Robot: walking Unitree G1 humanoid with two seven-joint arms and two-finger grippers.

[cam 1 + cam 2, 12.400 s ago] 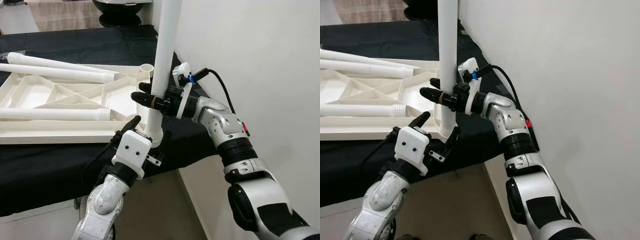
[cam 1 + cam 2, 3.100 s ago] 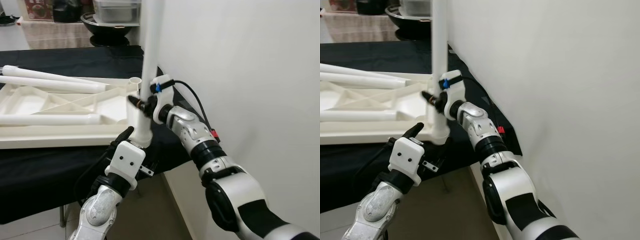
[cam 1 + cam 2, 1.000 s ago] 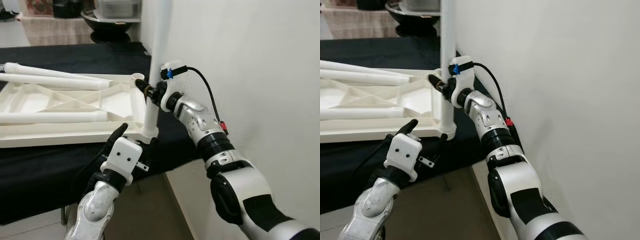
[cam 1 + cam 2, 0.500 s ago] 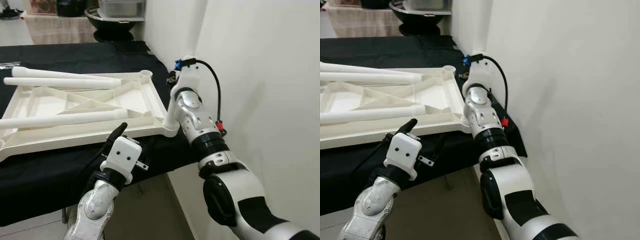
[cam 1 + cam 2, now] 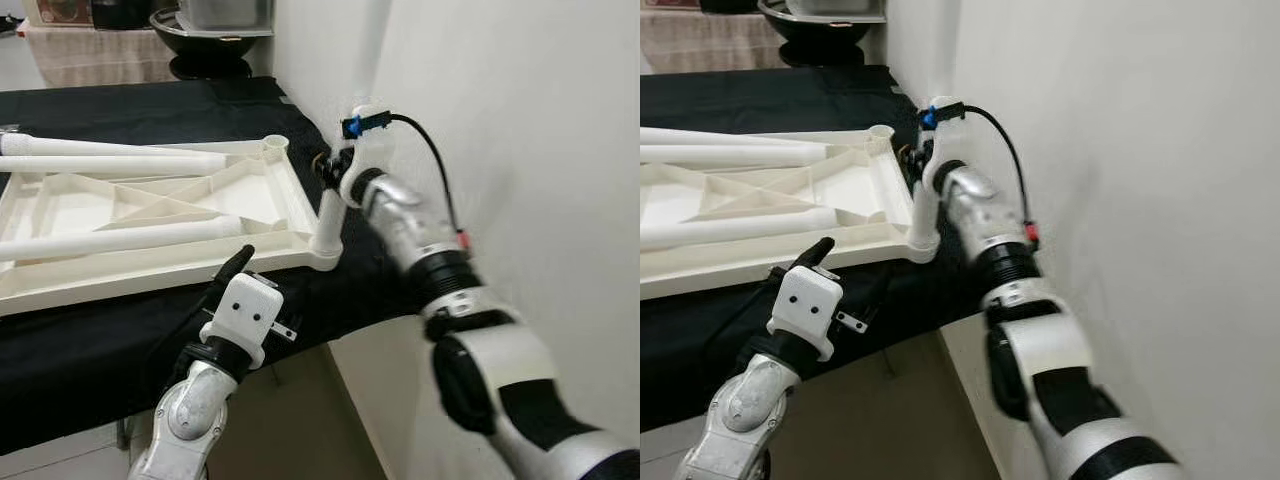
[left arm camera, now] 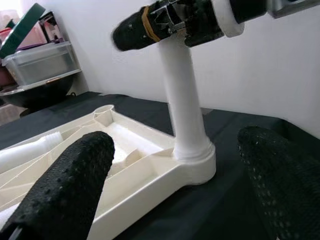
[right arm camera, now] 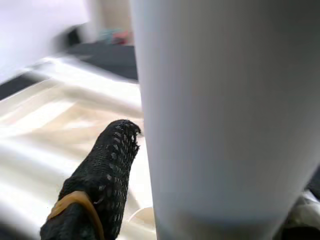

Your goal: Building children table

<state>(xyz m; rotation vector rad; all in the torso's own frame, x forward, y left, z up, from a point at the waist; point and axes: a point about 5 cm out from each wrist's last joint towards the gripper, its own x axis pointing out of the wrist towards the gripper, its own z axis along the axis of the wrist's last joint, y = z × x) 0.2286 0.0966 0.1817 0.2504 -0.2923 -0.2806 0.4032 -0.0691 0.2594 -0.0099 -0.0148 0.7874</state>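
Observation:
The white children's tabletop (image 5: 60,285) lies upside down on the black-covered table. One white leg (image 5: 331,212) stands upright in its near right corner socket (image 6: 192,162), leaning slightly toward the wall. My right gripper (image 5: 326,170) is open around this leg a little above the socket; in the right wrist view a black finger (image 7: 102,175) stands off the leg (image 7: 220,110). My left gripper (image 5: 245,272) hovers open below the tabletop's front edge, left of the socket and clear of it, its fingers (image 6: 65,190) spread wide. Three more legs (image 5: 110,163) (image 5: 120,240) lie on the tabletop.
A white wall (image 5: 520,120) runs close along my right arm. A black bowl (image 5: 205,35) and a clear box (image 5: 225,10) stand beyond the table's far end. The black cloth (image 5: 90,350) hangs over the front edge, with floor (image 5: 300,440) below.
The camera has shifted. The upright leg now stands apart from my left gripper, which no longer brackets its base. My right gripper stays around the leg.

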